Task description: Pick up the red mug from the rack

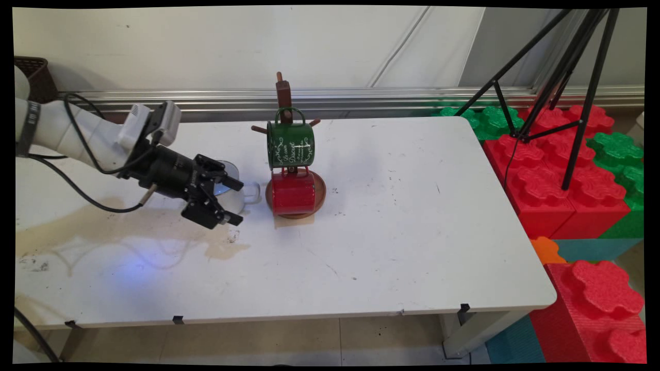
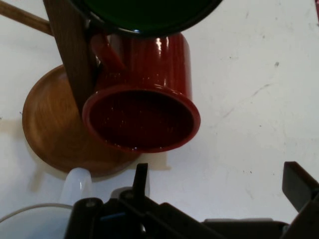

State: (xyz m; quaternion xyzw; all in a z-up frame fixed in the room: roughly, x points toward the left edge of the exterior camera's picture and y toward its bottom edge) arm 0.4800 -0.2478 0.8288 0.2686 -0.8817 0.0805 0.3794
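I see my gripper point(image 1: 234, 201) low over the white desk point(image 1: 392, 242), jaws spread wide and holding nothing. The red mug point(image 1: 293, 192) hangs on the wooden mug stand point(image 1: 284, 98) at its three o'clock, mouth facing the jaws; a white mug point(image 1: 246, 193) sits just behind them.

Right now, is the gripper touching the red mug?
Apart. The hand view shows bare table between the open gripper and the red mug.
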